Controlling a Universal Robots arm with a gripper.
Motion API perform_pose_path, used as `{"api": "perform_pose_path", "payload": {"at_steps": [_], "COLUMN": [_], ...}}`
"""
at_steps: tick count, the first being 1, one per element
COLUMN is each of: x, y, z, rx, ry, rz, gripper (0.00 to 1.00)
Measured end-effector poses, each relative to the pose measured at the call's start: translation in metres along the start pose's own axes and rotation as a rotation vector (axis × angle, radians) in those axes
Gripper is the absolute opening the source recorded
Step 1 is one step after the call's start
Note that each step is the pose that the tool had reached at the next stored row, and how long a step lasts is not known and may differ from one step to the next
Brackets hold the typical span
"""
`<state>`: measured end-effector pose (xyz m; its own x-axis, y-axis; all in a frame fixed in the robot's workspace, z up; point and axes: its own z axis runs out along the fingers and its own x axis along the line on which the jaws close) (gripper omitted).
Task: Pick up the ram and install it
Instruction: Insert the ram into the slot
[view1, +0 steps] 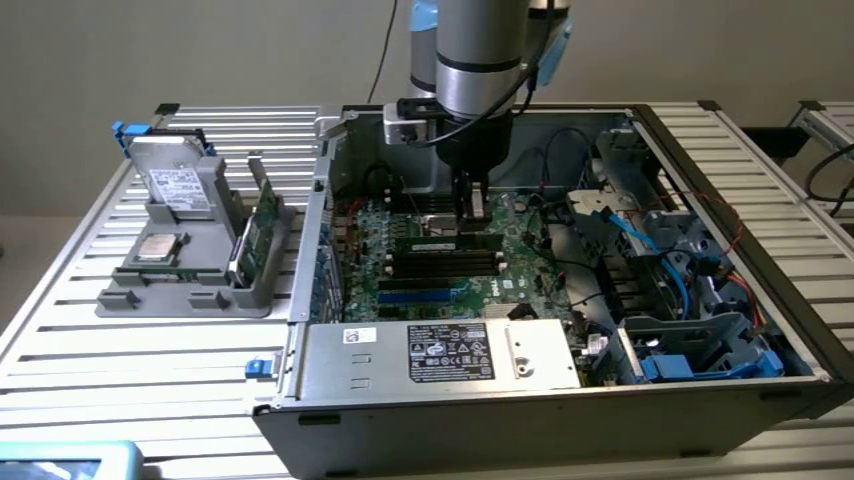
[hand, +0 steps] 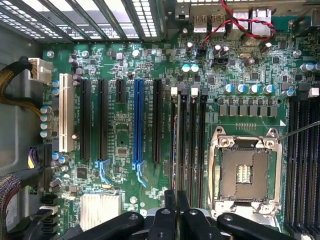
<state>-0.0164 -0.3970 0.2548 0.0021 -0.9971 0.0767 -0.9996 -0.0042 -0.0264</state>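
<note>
In the exterior view the arm (view1: 474, 60) drops straight down into the open computer case (view1: 400, 420). The case lies on its side on the slatted surface (view1: 80, 340), so the board faces up and can be reached from above. The claw (view1: 470, 222) hangs vertical over the memory slots, its tips at the top edge of the ram (view1: 451, 243). The ram is held on edge above the row of slots. A grey tray (view1: 174, 295) of spare parts sits just beside the case, on the exterior view's left.

In the wrist view the claw (hand: 176, 205) is nearly pressed together, pinching the ram (hand: 178, 145). The ram shows edge-on as a thin pale line running along one black slot. Gripped this way and lined up with the slot, it can likely be pushed down evenly. The neighbouring slots (hand: 192, 145) are bare, with the processor socket (hand: 245, 170) next over. I cannot tell whether the stick is fully seated.
</note>
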Motion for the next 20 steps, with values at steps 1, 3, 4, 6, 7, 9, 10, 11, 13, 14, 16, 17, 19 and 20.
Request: {"api": "perform_pose_path", "payload": {"at_steps": [1,3,4,6,7,9,10,11,13,14,16,17,19,20], "x": [0.000,0.000,0.000,-0.001,-0.001,-0.002,-0.002,-0.003,-0.003,-0.003,-0.003,-0.003,-0.003,-0.004], "y": [0.0000,0.0000,0.0000,0.0001,0.0001,0.0002,0.0002,0.0003,0.0002,0.0002,0.0003,0.0003,0.0003,0.0003], "z": [0.0003,0.0017,0.0028,0.0051,0.0062,0.0076,0.0082,0.0087,0.0096,0.0099,0.0104,0.0107,0.0109,0.0113], "rx": [0.0000,0.0000,-0.0001,-0.0001,-0.0001,-0.0001,-0.0001,-0.0001,0.0000,0.0000,-0.0003,-0.0009,-0.0023,-0.0025], "ry": [-0.0001,0.0018,0.0036,0.0060,0.0062,0.0068,0.0070,0.0075,0.0089,0.0102,0.0128,0.0143,0.0174,0.0180], "rz": [0.000,0.000,0.000,0.000,0.000,0.000,0.000,0.000,-0.001,-0.002,-0.003,-0.004,-0.006,-0.006], "gripper": [0.13,0.13,0.13,0.13,0.13,0.13,0.13,0.13,0.13,0.13,0.13,0.13,0.13,0.13]}}
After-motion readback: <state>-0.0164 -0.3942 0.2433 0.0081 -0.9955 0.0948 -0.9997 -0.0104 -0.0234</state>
